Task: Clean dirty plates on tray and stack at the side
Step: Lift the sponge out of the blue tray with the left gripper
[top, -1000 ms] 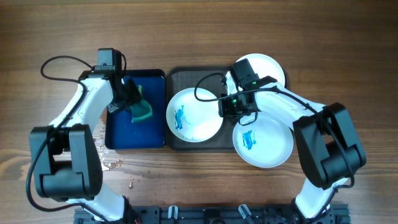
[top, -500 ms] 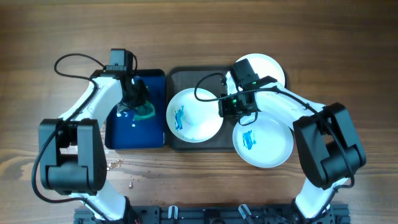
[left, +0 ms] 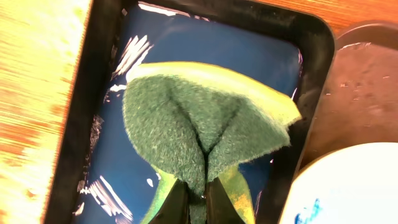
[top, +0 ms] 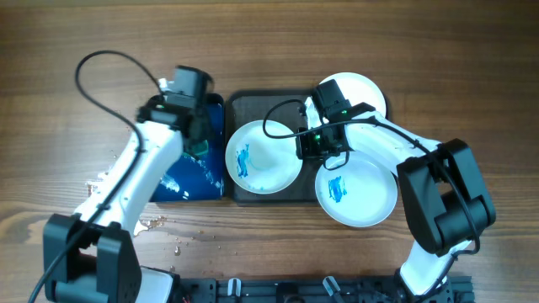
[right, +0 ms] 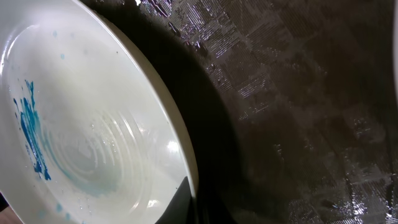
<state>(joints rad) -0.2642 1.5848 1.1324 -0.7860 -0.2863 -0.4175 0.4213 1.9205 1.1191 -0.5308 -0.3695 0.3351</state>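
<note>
A white plate (top: 263, 156) with a blue smear lies in the left part of the dark grey tray (top: 253, 105). My right gripper (top: 313, 145) is shut on this plate's right rim. In the right wrist view its dark finger (right: 180, 202) lies on the plate's (right: 93, 124) inner edge over the tray (right: 298, 93). My left gripper (top: 198, 139) is shut on a folded green sponge (left: 205, 124) above the blue tub's (left: 186, 43) right side, next to the plate (left: 348, 186). A second smeared plate (top: 355, 192) lies front right. A third plate (top: 358, 93) lies back right, partly hidden by my right arm.
The blue tub (top: 181, 181) stands just left of the tray, with wet glints in it. Water drops (top: 156, 223) lie on the wooden table in front of the tub. A dark rail (top: 278, 290) runs along the front edge.
My left arm has swung right and lifted the sponge from the tub's middle toward its right edge near the tray. The right arm and the plates have not moved.
</note>
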